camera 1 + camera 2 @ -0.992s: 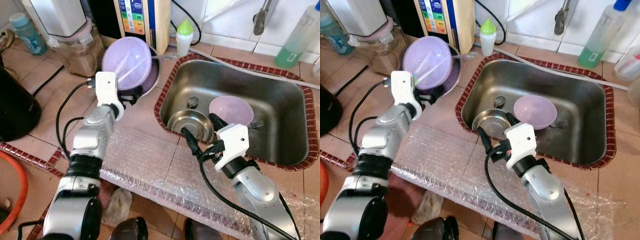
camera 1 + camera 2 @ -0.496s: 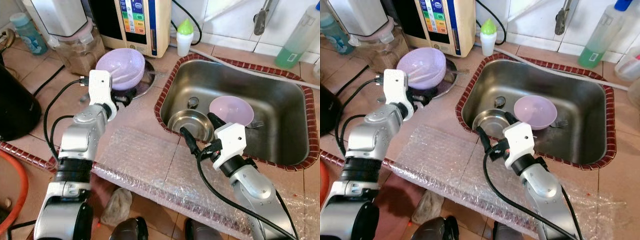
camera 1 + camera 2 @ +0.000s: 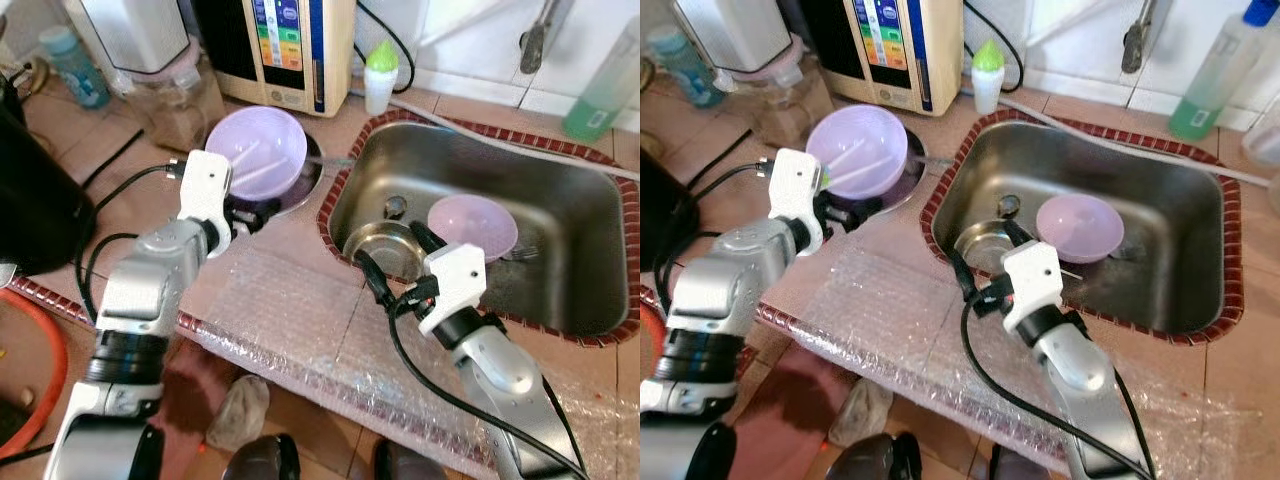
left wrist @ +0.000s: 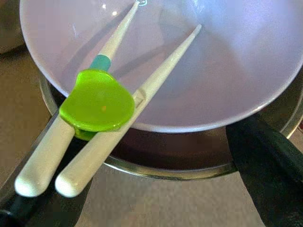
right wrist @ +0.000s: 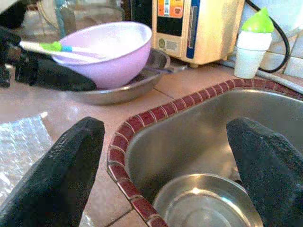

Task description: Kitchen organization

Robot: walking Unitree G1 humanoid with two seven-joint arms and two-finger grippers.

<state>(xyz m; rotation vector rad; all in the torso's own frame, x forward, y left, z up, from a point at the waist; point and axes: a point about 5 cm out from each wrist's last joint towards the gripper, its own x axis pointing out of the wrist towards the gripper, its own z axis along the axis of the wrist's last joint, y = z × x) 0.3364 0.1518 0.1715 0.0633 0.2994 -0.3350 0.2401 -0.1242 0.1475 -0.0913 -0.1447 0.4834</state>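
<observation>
Purple bowl (image 3: pixel 262 151) sits on a shallow steel plate (image 3: pixel 300 186) on the tiled counter (image 3: pixel 290 230), just left of the sink (image 3: pixel 590 200), and my left gripper (image 3: pixel 252 212) is right at its near rim. My fingers are spread, both outside the bowl under the rim, nothing pinched yet. A pair of white training chopsticks (image 4: pixel 102 101) with a green hinge lies across the bowl, handles sticking out over the edge toward me.

I judge the bowl to be light plastic, stiff but smooth and slippery, so I want a pinch across the rim wall, beside the chopsticks rather than over them; they look loose and could slide or tip out if I tilt it.

My right gripper (image 3: pixel 392 262) hangs at the sink's near edge, fingers wide apart, just above a steel bowl (image 3: pixel 388 247) in the basin, with a second purple bowl (image 3: pixel 470 222) beside it.

The left wrist view gives me the green hinge and the plate under the bowl up close; the head views blur that. The right wrist view shows the bowl side-on, seated in the plate, with a green-capped bottle (image 5: pixel 251 45) behind.
</observation>
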